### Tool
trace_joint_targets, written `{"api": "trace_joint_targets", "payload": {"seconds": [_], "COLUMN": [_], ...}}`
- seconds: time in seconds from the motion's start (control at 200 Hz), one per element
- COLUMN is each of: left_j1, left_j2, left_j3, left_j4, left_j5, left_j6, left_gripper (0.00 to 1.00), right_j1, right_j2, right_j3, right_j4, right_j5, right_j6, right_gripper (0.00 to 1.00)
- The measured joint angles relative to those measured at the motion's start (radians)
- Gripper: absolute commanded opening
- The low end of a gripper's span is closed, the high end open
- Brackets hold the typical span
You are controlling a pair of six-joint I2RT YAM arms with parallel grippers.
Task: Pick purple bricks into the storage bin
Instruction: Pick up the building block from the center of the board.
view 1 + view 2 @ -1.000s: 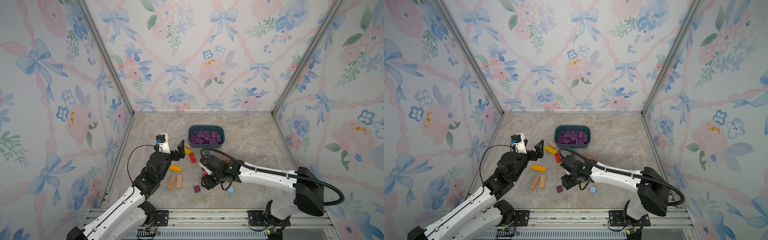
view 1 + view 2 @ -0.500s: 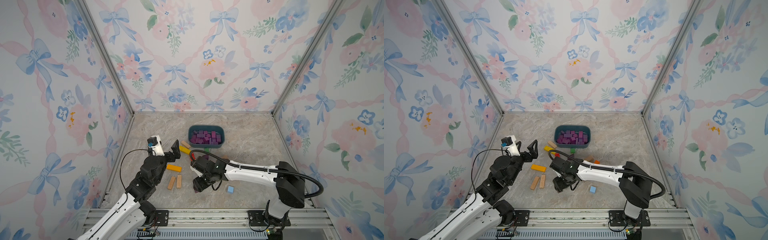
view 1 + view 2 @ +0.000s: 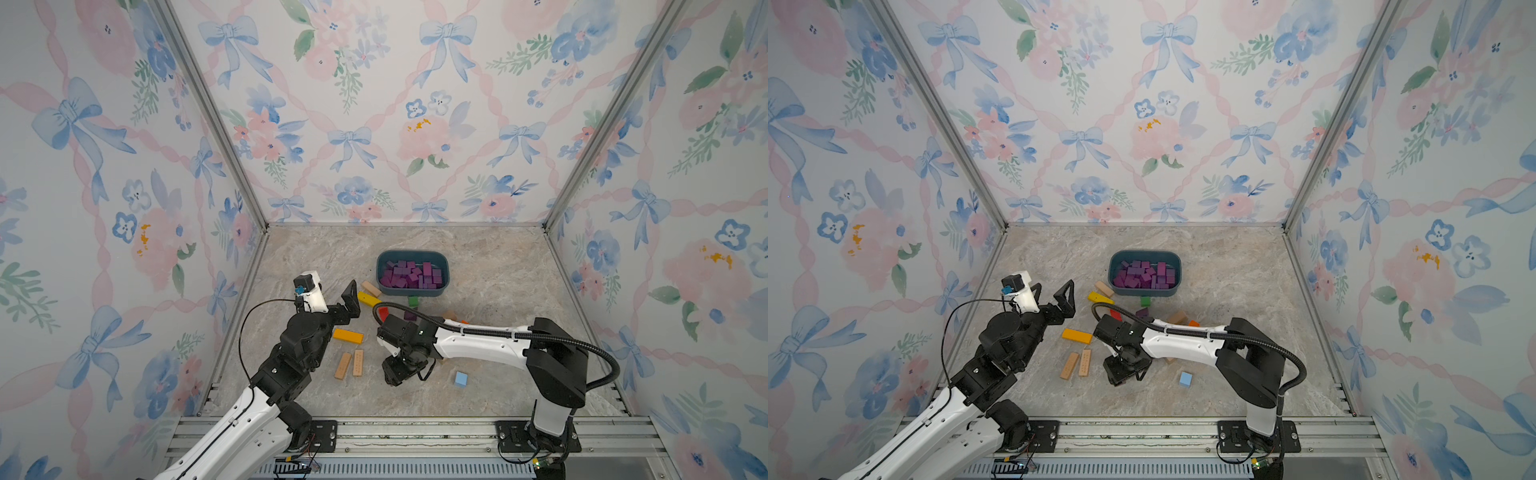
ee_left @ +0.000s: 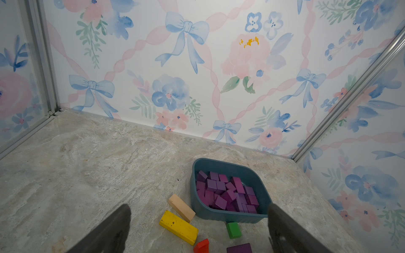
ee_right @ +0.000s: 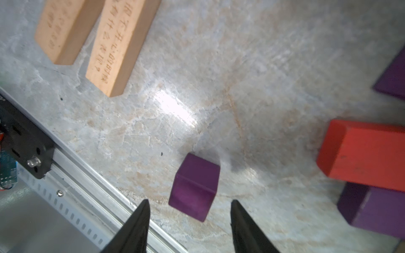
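Right wrist view gives us the closest look. The right hand (image 5: 189, 201) points down at the surface (image 5: 241, 65), and its two dark fingers (image 5: 135, 227) stand apart, wider than the purple cube (image 5: 195, 186) that lies just ahead of their tips. Neither finger touches the cube, so we read this hand as partly open and holding nothing. The cube rests flat on the surface close to the front edge, near the metal rail (image 5: 87, 179). Two tan blocks (image 5: 118, 43) with printed characters lie side by side farther along that edge. A red block (image 5: 363, 153) shows just beside another purple brick (image 5: 372, 210); we cannot tell whether the two touch.

In a top view we see the storage bin (image 3: 415, 293) standing about midway between the side edges, somewhat toward the far edge. The purple bricks (image 3: 411, 276) lie heaped inside it and cover its floor. The left hand (image 3: 1054, 289) hangs above the surface on the left-edge side of the bin, near a yellow bar (image 3: 1100, 298). Its fingers are spread wide and it holds nothing.
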State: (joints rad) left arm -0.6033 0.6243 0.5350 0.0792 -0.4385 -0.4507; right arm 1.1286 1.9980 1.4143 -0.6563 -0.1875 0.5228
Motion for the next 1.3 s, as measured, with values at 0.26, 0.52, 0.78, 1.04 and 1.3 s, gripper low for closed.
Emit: {"api": "trace_joint_targets", "payload": {"seconds": [0.26,0.52,0.78,1.04,1.3], "left_j1": [0.000,0.000,0.000,0.000,0.011], "left_j2": [-0.008,0.001,-0.006,-0.001,0.028], "left_j3": [0.000,0.000,0.000,0.000,0.000], "left_j4": [-0.001,-0.007,-0.007,-0.007,-0.007], "left_j5": [0.000,0.000,-0.004,-0.004,-0.011], "left_j6": [0.000,0.000,0.000,0.000,-0.001], "left_gripper": [0.98,0.98,0.98,0.98,0.98], "right_j1": [0.001,0.001,0.002,0.002,-0.064], "right_j2": [0.040,0.052,0.075,0.076,0.076], "right_j3": [0.016,0.026,0.026,0.026,0.026], "right_j4": [-0.016,-0.024,-0.024,-0.011,0.053], "right_j5": [0.000,0.000,0.000,0.000,-0.008], "right_j6": [0.006,0.010,0.008,0.008,0.009], "right_gripper": [0.53,0.49,0.39,0.34,0.32]}}
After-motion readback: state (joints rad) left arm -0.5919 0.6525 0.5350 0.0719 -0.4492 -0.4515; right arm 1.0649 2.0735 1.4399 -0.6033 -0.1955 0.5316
